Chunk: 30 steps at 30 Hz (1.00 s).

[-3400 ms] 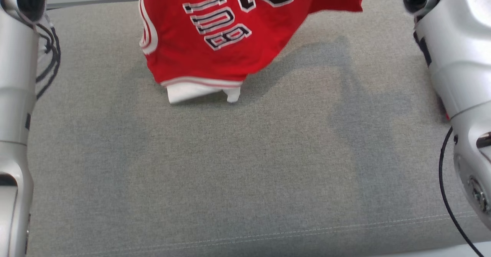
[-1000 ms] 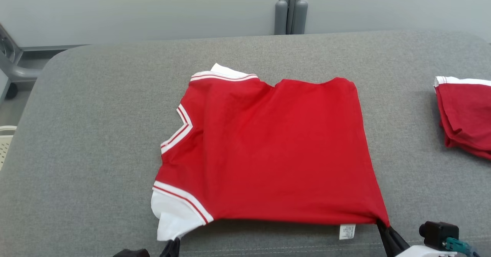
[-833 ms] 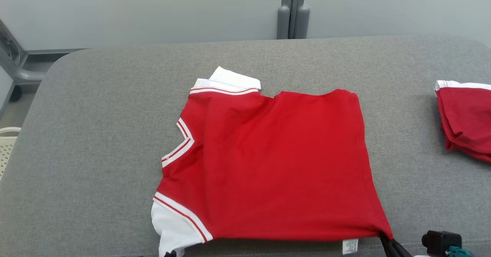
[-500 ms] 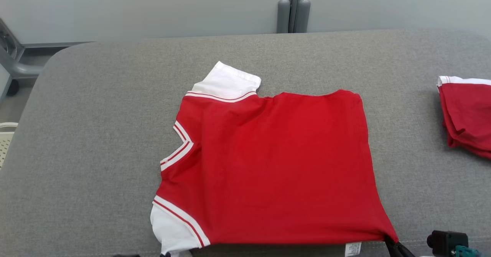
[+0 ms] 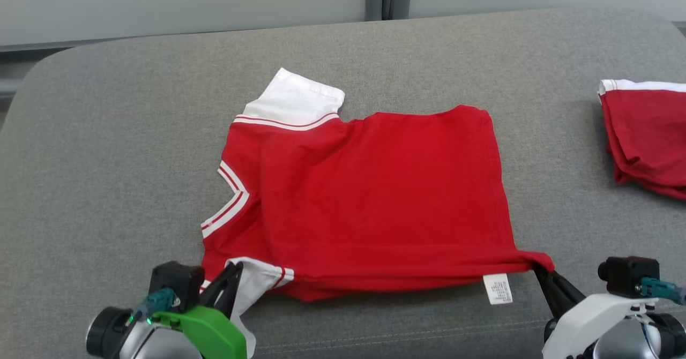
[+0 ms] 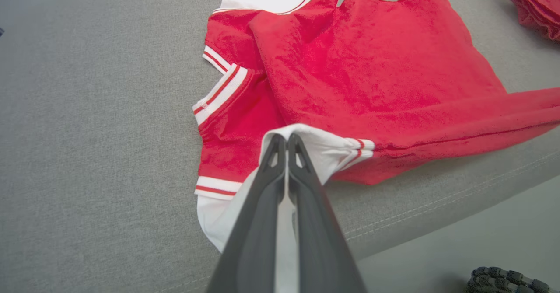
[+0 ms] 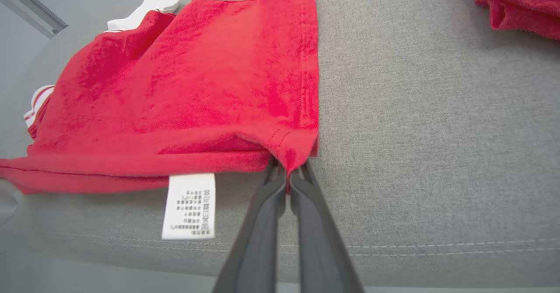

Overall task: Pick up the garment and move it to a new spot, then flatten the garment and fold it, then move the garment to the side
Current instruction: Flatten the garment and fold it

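Red jersey point(image 5: 375, 187) lies folded on the grey cushion point(image 5: 107, 134), pinched at both near corners.
Left gripper point(image 6: 286, 138) is clamped tight on the white sleeve point(image 6: 326, 149) at the near-left corner. Right gripper point(image 7: 288, 171) is clamped on the red hem corner, just beside the care label point(image 7: 189, 205). Another red garment point(image 5: 648, 134) lies well apart to the right.

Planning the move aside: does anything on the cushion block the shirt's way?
Left of the shirt nothing visible lies on the cushion. On the right lies another red garment, apart from the shirt.
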### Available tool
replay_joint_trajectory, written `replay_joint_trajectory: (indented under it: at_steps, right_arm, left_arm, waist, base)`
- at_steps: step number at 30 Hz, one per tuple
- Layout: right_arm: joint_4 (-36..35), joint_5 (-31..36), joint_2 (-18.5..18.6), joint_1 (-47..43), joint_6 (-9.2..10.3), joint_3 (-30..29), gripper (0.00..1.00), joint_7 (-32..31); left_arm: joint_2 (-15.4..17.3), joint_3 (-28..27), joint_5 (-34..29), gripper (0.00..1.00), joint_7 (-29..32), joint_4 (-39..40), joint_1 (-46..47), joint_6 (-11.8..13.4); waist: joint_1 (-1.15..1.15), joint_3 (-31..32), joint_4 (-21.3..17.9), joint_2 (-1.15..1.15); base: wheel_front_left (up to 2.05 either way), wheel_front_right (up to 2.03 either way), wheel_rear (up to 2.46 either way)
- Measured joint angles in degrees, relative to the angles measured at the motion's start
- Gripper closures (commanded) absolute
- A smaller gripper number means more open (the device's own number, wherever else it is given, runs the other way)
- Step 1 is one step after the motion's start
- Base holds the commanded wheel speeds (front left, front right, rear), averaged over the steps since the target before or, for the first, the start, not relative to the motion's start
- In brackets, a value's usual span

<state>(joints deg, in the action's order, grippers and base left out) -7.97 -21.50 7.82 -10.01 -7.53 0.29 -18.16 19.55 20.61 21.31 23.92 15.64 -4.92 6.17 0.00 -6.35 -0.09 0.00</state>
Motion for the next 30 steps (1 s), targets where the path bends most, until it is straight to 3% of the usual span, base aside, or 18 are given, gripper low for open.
replay_joint_trajectory:
  at_steps: [12, 26, 27, 28, 29, 30]
  right_arm:
    - [11.1, -2.5, 0.2, 13.1, 0.01, 2.1, 1.00, 3.2]
    - [24.8, -8.0, 0.0, 24.8, 0.03, 6.3, 1.00, 10.9]
    - [25.4, -8.2, 0.0, 25.2, 0.03, 6.6, 0.94, 11.4]
    - [25.9, -9.2, -0.1, 25.5, 0.04, 6.6, 0.62, 12.2]
    - [26.0, -10.3, -0.3, 25.7, 0.04, 6.8, 0.00, 13.1]
    - [26.3, -10.5, -0.3, 25.8, 0.04, 7.3, 0.00, 13.9]
  left_arm:
    - [-1.1, 2.2, -1.0, 1.00, -1.8, -15.3, 16.3, -5.9]
    - [-4.2, 2.3, -1.3, 1.00, -9.9, -29.0, 26.9, -8.2]
    - [-4.4, 2.2, -1.1, 1.00, -10.2, -30.0, 27.3, -8.3]
    - [-4.6, 1.9, -1.0, 0.71, -11.1, -30.9, 27.5, -8.2]
    - [-4.8, 1.8, -0.9, 0.22, -12.0, -31.5, 27.7, -8.2]
    - [-5.2, 1.5, -0.6, 0.00, -12.7, -32.2, 28.0, -8.1]
  waist:
    - [0.00, -4.6, -1.7, 0.00]
    - [0.01, -8.8, -2.5, 0.00]
    - [0.01, -8.9, -2.6, 0.00]
    - [0.01, -9.0, -2.7, 0.00]
    - [0.00, -9.1, -2.7, 0.00]
    - [0.01, -9.1, -2.7, 0.00]
  base:
    - [0.00, 0.00, 0.00]
    - [0.00, 0.00, 0.00]
    - [0.00, 0.00, 0.00]
    - [0.00, 0.00, 0.00]
    - [0.00, 0.00, 0.00]
    - [0.00, 0.00, 0.00]
